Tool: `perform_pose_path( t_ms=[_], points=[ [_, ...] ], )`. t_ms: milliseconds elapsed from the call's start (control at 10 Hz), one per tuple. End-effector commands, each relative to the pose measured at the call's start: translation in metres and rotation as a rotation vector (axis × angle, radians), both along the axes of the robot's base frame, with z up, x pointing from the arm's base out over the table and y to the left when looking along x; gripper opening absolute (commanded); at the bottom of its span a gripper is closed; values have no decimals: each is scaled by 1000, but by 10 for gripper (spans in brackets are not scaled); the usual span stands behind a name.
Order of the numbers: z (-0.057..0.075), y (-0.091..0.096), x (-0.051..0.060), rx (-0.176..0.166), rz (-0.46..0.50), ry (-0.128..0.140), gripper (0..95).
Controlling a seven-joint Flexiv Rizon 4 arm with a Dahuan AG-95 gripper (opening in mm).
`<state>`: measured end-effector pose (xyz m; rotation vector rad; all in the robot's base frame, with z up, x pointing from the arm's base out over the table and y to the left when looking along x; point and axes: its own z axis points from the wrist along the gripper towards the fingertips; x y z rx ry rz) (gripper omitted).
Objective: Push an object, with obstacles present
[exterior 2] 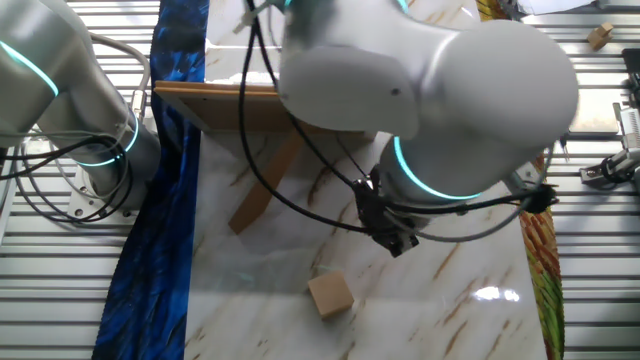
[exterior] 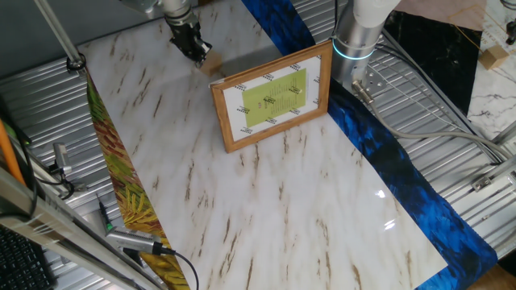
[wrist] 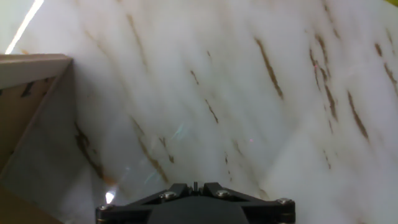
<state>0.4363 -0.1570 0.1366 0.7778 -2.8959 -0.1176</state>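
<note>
Small pale tan wooden cube (exterior 2: 331,295) sits on marble tabletop (exterior: 266,201), lower centre in the other fixed view, behind brown wooden picture frame (exterior: 272,97). Claw (exterior: 194,51) just beside it; closed. Cube likely light, rigid, slides easily: push a flat face squarely.

Small pale tan wooden cube (exterior 2: 331,295) seen flat on marble, well apart from frame. Brown picture frame (exterior: 274,97) w/ yellow-green sheet is propped upright, tilted back.

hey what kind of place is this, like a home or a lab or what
Most likely a robotics lab test bench, not a home. A robot arm works over a marble-patterned sheet laid on a ribbed metal table, with loose cables around and only props set out: a picture frame and a small wooden cube.
</note>
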Motion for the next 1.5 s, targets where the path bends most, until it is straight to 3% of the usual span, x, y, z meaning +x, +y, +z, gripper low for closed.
perform_pose_path(
  t_ms=[100,400,600,900,1200,1500],
  points=[
    [-4,-9,-12,-3,-12,45,0],
    [-8,-30,-32,-4,-18,71,0],
    [-11,-56,-57,8,-4,88,0],
    [-11,-80,-82,9,-5,108,0],
    [-20,-95,-94,9,-6,123,0],
    [-21,-95,-94,5,-6,124,0]
  ],
)
